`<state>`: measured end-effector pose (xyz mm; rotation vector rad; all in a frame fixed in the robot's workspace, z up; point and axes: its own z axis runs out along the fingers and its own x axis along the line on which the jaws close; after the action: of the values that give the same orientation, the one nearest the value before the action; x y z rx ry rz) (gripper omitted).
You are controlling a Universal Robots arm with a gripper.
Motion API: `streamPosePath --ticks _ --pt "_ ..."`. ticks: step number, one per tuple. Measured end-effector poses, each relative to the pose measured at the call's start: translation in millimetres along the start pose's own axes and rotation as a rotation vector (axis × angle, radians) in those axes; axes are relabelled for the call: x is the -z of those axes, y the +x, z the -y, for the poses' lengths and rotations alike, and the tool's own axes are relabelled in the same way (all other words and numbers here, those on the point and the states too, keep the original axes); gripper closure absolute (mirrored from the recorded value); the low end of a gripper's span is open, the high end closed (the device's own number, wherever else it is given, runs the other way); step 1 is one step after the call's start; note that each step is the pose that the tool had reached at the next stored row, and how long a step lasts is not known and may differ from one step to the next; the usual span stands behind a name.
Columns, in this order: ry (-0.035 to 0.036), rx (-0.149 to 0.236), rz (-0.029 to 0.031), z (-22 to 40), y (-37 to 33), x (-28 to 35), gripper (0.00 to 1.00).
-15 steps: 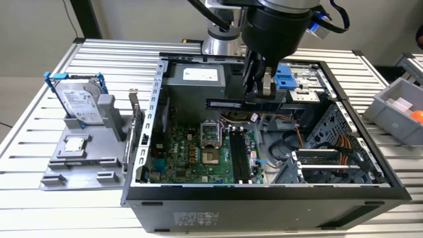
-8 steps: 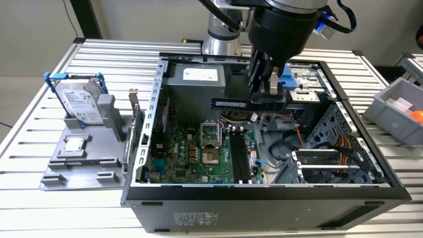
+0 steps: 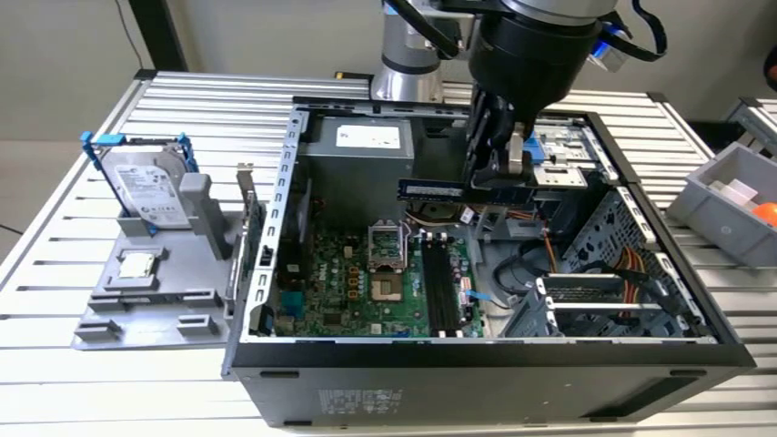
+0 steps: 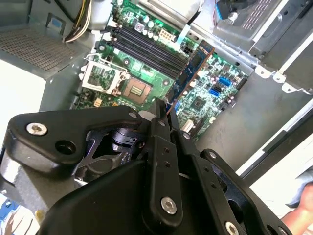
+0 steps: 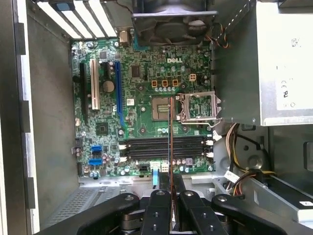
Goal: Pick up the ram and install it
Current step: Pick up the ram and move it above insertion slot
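Note:
My gripper (image 3: 482, 188) hangs inside the open computer case (image 3: 291, 228), shut on the ram (image 3: 432, 189). The ram is a long thin dark stick that juts sideways from the fingers, above the motherboard (image 3: 352, 282). In the second wrist view the ram (image 4: 193, 68) extends from the gripper (image 4: 164, 111) over the board. In the first wrist view I see the ram (image 5: 170, 142) edge-on, rising from the gripper (image 5: 171, 197) and crossing the black memory slots (image 5: 146, 147). The slots (image 3: 443, 291) lie below the ram, and the ram is not touching them.
A silver hard drive in a blue bracket (image 3: 146, 187) and a small processor chip (image 3: 134, 265) rest on a grey stand left of the case. A grey bin (image 3: 729, 205) sits at the exterior view's right. Cables (image 3: 607, 269) and a power supply (image 3: 364, 150) crowd the case.

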<state>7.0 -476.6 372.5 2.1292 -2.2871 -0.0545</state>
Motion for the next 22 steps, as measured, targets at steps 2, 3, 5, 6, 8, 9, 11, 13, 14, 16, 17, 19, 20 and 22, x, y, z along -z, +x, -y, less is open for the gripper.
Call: streamPosePath --ticks 2,3,5,6,8,9,11,13,14,16,17,19,20,22 --pt "0.0000 -0.001 0.0000 1.6 -0.8 0.0 1.00" --pt "0.0000 -0.002 0.0000 2.3 -1.4 -0.1 1.00" --pt "0.0001 -0.010 0.0002 3.3 -2.7 -0.2 1.00" --pt "0.0001 -0.015 0.0005 3.7 -3.3 -0.3 1.00" --pt "0.0003 -0.025 0.0008 4.4 -4.6 -0.4 1.00" --pt "0.0004 -0.030 0.0011 4.7 -5.2 -0.5 1.00" --pt "0.0004 -0.034 0.0012 5.3 -7.7 -0.7 1.00" --pt "0.0004 -0.035 0.0012 5.6 -11.0 -0.9 1.00" --pt "0.0004 -0.034 0.0012 5.8 -13.1 -1.0 1.00" --pt "0.0004 -0.034 0.0013 6.5 -17.1 -1.3 1.00" --pt "0.0004 -0.033 0.0012 6.8 -18.6 -1.4 1.00" --pt "0.0004 -0.029 0.0011 7.3 -21.0 -1.9 1.00" --pt "0.0004 -0.027 0.0010 7.7 -22.2 -2.0 1.00" --pt "0.0003 -0.022 0.0007 8.4 -24.7 -2.2 1.00"
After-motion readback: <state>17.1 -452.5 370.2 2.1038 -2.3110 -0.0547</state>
